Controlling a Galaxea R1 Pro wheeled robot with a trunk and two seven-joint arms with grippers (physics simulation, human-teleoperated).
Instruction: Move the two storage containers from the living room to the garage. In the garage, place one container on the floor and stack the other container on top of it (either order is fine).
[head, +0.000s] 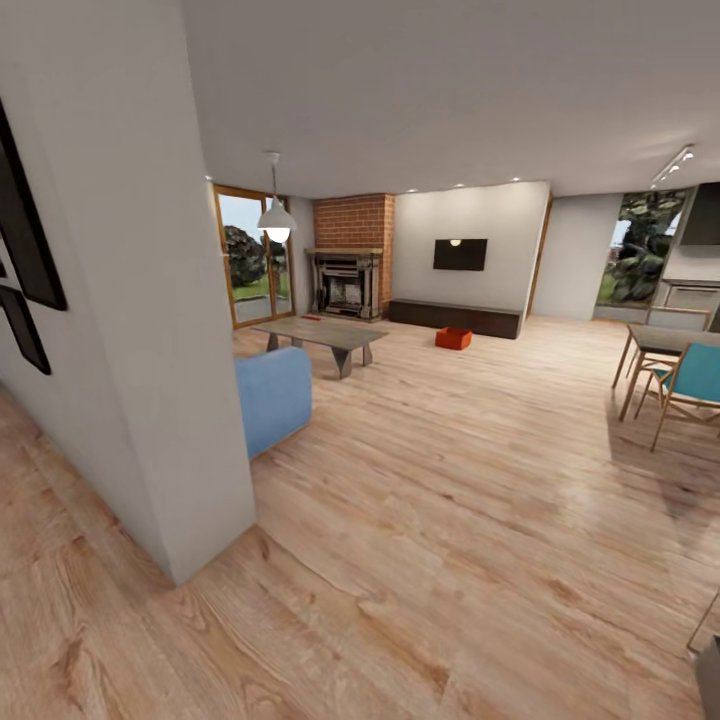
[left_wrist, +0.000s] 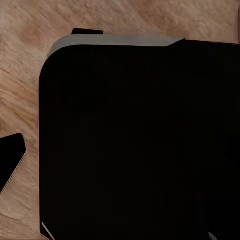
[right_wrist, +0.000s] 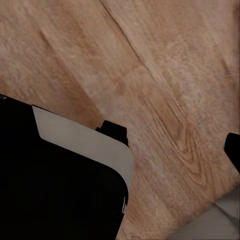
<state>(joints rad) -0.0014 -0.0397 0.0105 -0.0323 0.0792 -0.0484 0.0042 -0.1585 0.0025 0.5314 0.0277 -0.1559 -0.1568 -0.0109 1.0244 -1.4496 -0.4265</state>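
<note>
The head view is bright and evenly lit: daylight enters through the glass doors (head: 255, 255), a pendant lamp (head: 277, 220) glows, and recessed ceiling spots (head: 458, 185) shine above the far wall. Soft shadows fall under the dining chairs (head: 680, 385). Wide-angle distortion bends the near wall (head: 120, 300). Both wrist views look soft and slightly blurred, with large black unlit shapes.

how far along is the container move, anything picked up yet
Nothing looks done. An orange-red storage container sits on the living room's wood-plank floor before the dark console, far across the room. I can make out only that one; a second cannot be told apart at this range. The wrist views show floor and dark robot body, no load. Left: approach, carry both to the garage, stack.
</note>
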